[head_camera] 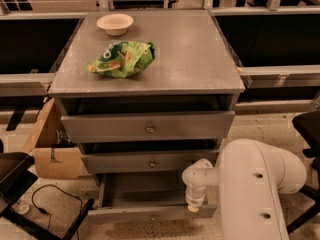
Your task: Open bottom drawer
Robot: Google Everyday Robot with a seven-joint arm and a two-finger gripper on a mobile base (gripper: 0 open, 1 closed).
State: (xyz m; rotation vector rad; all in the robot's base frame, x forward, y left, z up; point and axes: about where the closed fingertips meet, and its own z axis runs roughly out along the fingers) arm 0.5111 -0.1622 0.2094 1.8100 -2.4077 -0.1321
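The grey three-drawer cabinet (150, 79) stands in the middle of the camera view. Its bottom drawer (145, 213) is pulled out, showing a shallow grey tray with a slim flat front. The two larger drawers above, the top one (148, 126) and the middle one (150, 162), are partly open. My gripper (193, 202) hangs from the white arm (250, 184) at the right end of the bottom drawer's front. Its fingers are visible below the wrist.
A white bowl (115, 23) and a green chip bag (122, 59) lie on the cabinet top. A cardboard box (50, 149) sits on the floor at the left, with a black cable (50, 204) and a dark chair base beside it. A black chair (310, 129) is at the right.
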